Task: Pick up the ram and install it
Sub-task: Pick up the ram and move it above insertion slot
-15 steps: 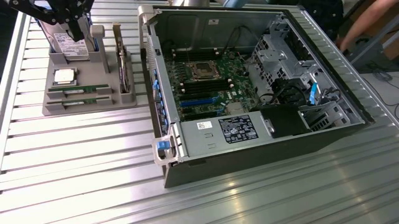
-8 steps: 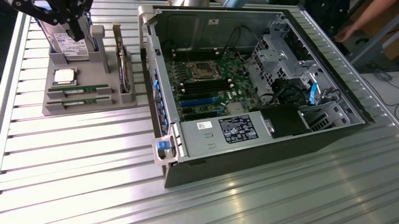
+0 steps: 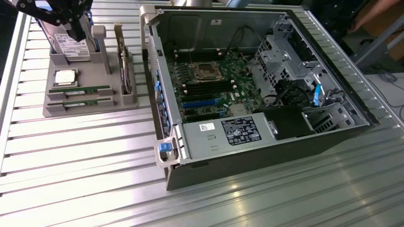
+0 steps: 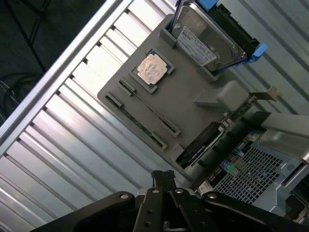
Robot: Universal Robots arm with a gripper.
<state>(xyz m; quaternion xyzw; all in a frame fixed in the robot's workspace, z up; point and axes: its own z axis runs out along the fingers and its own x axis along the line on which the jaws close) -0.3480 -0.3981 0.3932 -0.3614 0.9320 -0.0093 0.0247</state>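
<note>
Fingers (image 4: 162, 178) pressed together and empty; my gripper (image 3: 77, 34) hovers over the grey tray (image 3: 94, 109). In the exterior view the ram (image 3: 81, 89) lies at the gripper's six o'clock, untouched. I judge this the approach: gripping calls for parted jaws square to the stick.

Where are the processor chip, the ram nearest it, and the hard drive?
Processor chip (image 4: 152, 69): wrist view, silver lid centre.
Ram nearest the chip (image 3: 81, 88): exterior view, green edge middle.
Hard drive (image 4: 195, 46): wrist view, white label.
</note>
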